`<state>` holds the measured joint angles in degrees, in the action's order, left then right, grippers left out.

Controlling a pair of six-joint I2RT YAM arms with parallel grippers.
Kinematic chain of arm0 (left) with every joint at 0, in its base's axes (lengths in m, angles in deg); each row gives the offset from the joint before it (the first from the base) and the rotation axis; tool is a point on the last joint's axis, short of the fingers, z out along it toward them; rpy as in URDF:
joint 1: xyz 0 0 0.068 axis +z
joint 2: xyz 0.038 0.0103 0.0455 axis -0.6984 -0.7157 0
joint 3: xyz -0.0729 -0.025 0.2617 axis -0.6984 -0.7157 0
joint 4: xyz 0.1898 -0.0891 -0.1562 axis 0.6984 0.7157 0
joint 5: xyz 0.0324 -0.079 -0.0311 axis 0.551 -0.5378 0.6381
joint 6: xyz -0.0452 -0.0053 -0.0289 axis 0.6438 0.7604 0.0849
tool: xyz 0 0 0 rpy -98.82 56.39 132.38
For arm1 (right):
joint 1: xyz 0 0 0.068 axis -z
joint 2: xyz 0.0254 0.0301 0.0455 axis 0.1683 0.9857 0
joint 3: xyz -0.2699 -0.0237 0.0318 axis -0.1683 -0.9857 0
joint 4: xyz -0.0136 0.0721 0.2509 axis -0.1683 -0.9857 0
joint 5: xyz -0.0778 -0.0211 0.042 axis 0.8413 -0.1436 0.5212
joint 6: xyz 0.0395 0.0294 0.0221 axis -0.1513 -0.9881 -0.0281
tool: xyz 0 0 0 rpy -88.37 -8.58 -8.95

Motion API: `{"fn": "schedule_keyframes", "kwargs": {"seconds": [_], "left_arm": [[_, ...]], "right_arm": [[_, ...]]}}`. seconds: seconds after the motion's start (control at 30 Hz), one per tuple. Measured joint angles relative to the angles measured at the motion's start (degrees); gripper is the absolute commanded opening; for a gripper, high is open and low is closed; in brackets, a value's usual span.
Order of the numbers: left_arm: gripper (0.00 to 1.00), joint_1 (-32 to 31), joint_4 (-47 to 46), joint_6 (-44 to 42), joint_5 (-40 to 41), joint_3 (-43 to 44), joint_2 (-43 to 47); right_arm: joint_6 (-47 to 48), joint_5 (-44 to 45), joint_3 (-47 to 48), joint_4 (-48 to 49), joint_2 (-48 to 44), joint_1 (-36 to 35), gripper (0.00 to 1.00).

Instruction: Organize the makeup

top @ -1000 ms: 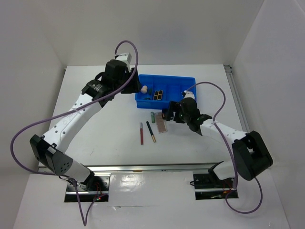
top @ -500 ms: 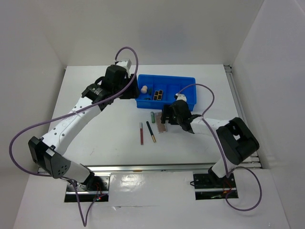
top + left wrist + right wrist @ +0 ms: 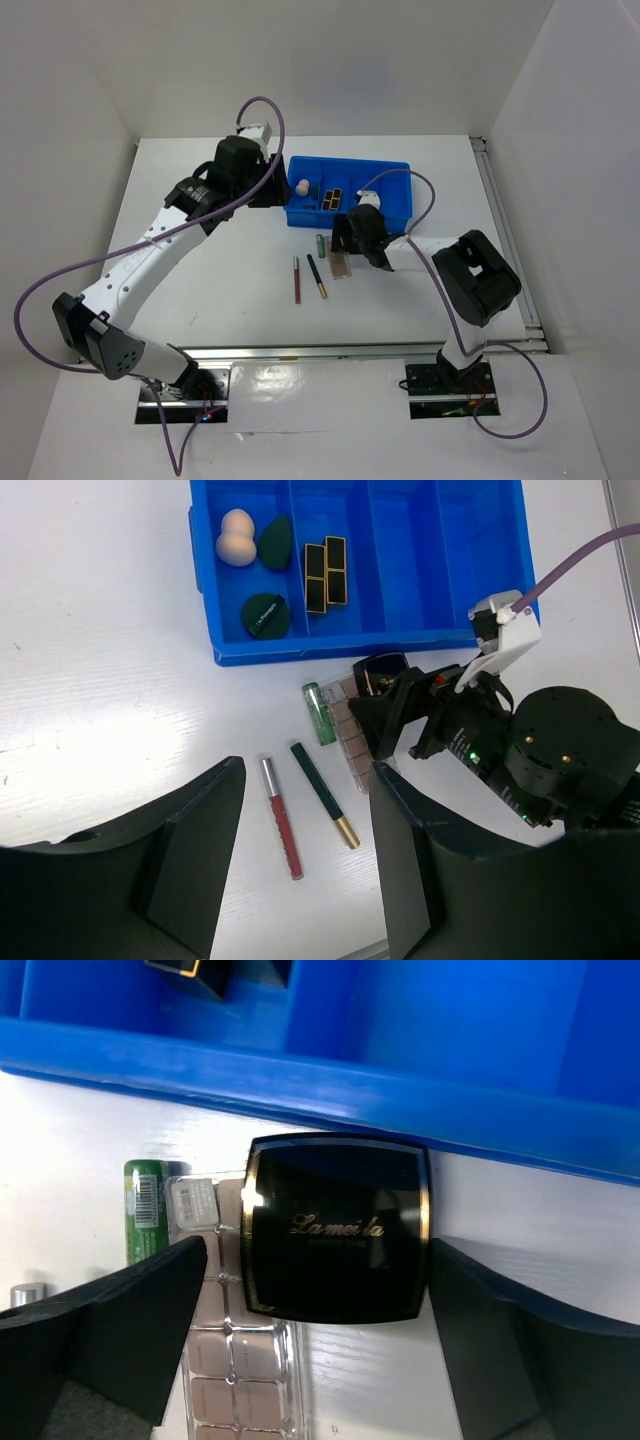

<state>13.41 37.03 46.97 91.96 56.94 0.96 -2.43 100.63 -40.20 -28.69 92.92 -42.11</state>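
The black square compact [image 3: 340,1227] lies flat on the table [image 3: 100,680], its gold-rimmed lid up, just in front of the near wall of the blue bin [image 3: 300,1070]. It overlaps the far end of the pinkish palette [image 3: 235,1340]. The green tube [image 3: 145,1205] lies just beside that palette on its left, pointing toward the bin.

The right gripper [image 3: 320,1260] is down low over the compact with its jaws spread, one finger on each side of it. There's a visible gap on the left, while the right finger sits so close to the compact's edge that I can't tell whether it touches.

A little further out, the two thin pencils [image 3: 281,820] lie near each other on the table, one red with a silver cap, the other dark with a gold tip.

Inside the bin, the leftmost compartment holds the peach egg sponge [image 3: 237,537] touching the dark green sponge [image 3: 275,542], with a round dark green puff [image 3: 265,615] nearer the front wall. The two black-gold palettes [image 3: 325,572] lie side by side in the next compartment.

The left gripper [image 3: 305,830] hangs well above the table near the bin's left end – jaws wide apart, holding nothing
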Motion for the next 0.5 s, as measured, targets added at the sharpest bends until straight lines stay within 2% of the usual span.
{"fn": "schedule_keyframes", "kwargs": {"seconds": [0.13,0.27,0.4,0.5], "left_arm": [[0.66,0.00,0.02,-0.02,-0.02,-0.17,0.07],[0.66,0.00,0.31,-0.02,-0.02,-0.55,0.24],[0.66,0.00,0.33,-0.02,0.04,-0.57,0.28],[0.66,0.00,0.61,-0.11,0.50,-0.61,0.63]], "right_arm": [[0.44,2.34,1.53,-0.90,0.96,-1.49,0.72],[-0.17,4.17,2.32,-2.16,0.98,-2.12,0.63],[-0.42,6.51,2.36,-5.66,-0.09,-3.06,0.60],[-0.68,7.65,2.14,-9.77,-4.37,-4.57,0.56]]}}
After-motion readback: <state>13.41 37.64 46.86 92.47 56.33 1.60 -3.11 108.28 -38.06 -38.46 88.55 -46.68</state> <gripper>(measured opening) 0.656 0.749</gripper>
